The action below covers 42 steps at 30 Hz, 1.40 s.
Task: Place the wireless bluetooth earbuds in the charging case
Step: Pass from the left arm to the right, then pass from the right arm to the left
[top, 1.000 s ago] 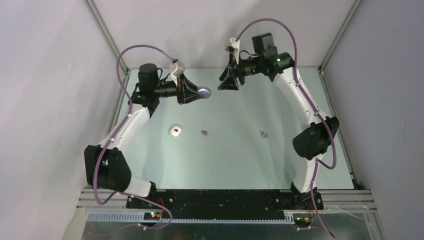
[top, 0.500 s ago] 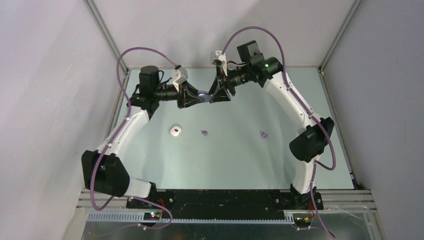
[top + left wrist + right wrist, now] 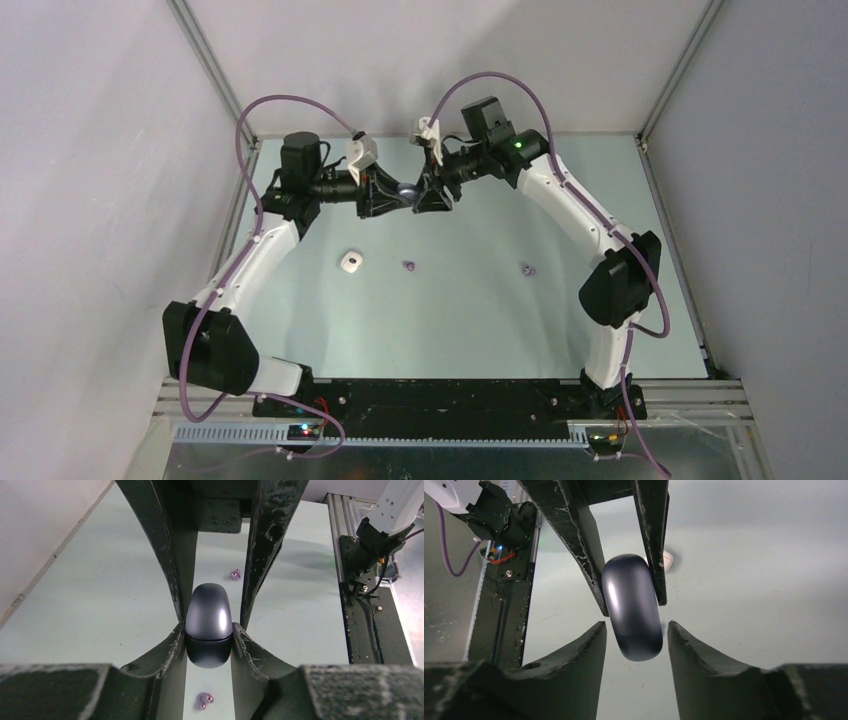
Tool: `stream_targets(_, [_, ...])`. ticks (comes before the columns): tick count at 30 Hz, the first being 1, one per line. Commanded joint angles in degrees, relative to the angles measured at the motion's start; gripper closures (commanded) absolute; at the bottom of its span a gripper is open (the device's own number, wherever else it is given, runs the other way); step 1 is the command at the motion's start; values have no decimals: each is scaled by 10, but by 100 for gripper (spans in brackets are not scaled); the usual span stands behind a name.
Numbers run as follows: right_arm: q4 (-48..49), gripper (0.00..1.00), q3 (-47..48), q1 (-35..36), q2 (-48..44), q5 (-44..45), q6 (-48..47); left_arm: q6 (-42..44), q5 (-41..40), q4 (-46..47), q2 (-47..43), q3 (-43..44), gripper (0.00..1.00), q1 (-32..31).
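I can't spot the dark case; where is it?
Top view, far centre: the case is clamped in the left end effector, the open right end effector straddling it.

A lab robot cell: white panel walls (image 3: pixel 90 150), aluminium frame (image 3: pixel 207 60), green tabletop (image 3: pixel 450 310).

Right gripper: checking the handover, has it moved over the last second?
Yes. The right gripper moved slightly left and away from the table's back edge, to the dark glossy oval case held by the left gripper.
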Motion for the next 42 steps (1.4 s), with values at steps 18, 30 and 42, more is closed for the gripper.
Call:
stream_targets(18, [23, 77, 6, -5, -37, 8, -10, 9, -15, 8, -7, 7, 51, -4])
stream_targets(30, [32, 76, 8, 1, -29, 21, 2, -49, 0, 52, 8, 9, 60, -5])
stream_targets(42, [76, 52, 12, -10, -25, 35, 86, -53, 40, 77, 24, 11, 100, -4])
